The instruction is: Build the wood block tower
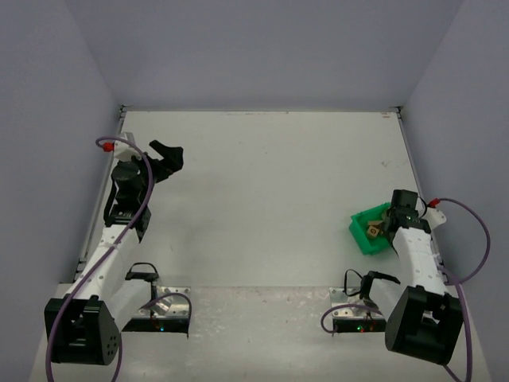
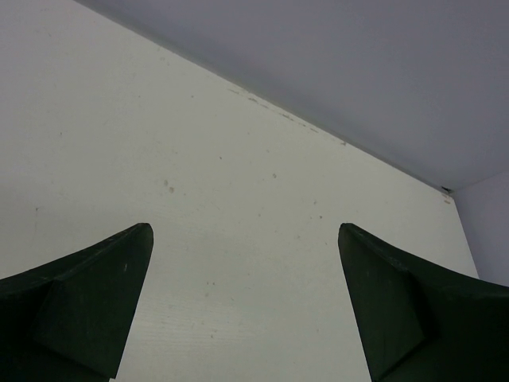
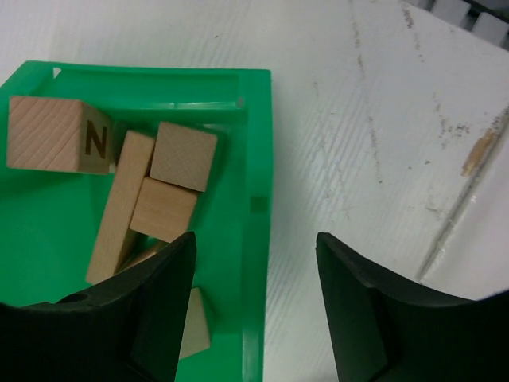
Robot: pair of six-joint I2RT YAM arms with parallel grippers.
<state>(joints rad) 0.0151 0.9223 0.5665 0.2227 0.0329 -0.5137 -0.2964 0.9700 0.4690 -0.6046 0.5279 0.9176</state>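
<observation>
White table; light-tan wooden blocks heaped inside bright green plastic bin near right arm; long wooden bar laid lengthwise away from right gripper, leftward; jaws partly spread, astride bin wall. Left gripper spread wide, well apart.

Tan blocks, green bin, white table.

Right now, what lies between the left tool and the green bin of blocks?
Only bare white table, seen in the top view, separates the left tool from the green bin.
</observation>
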